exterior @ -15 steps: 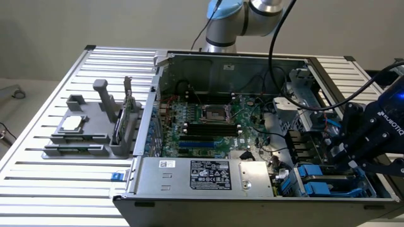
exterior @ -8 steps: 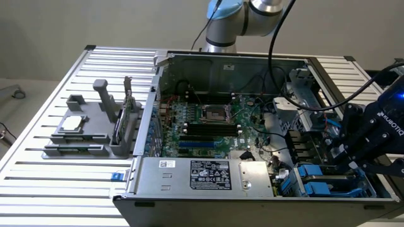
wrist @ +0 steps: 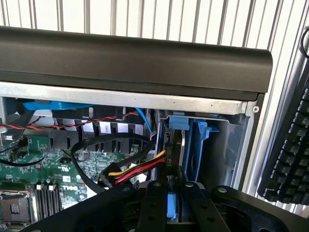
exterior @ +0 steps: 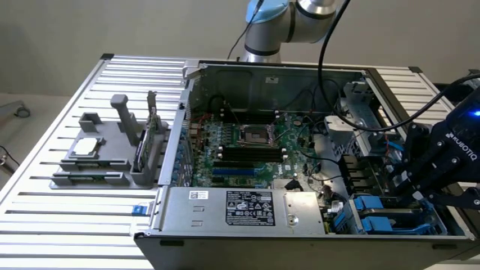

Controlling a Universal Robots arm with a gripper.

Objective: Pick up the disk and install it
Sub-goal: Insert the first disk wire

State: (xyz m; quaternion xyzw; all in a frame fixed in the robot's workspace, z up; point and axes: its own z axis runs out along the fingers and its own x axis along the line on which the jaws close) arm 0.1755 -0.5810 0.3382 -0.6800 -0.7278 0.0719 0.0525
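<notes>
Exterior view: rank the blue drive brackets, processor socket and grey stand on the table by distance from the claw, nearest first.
1. Blue drive brackets: next to the claw, exterior view's right.
2. Processor socket: middle of the board.
3. Grey stand: outside the case, exterior view's left.

Gripper [exterior: 428, 194] down among blue drive bays [exterior: 375, 218], the exterior view's right | open computer case [exterior: 262, 76] on slatted table [exterior: 67, 225] | grey parts fixture [exterior: 105, 166], the exterior view's left
</notes>
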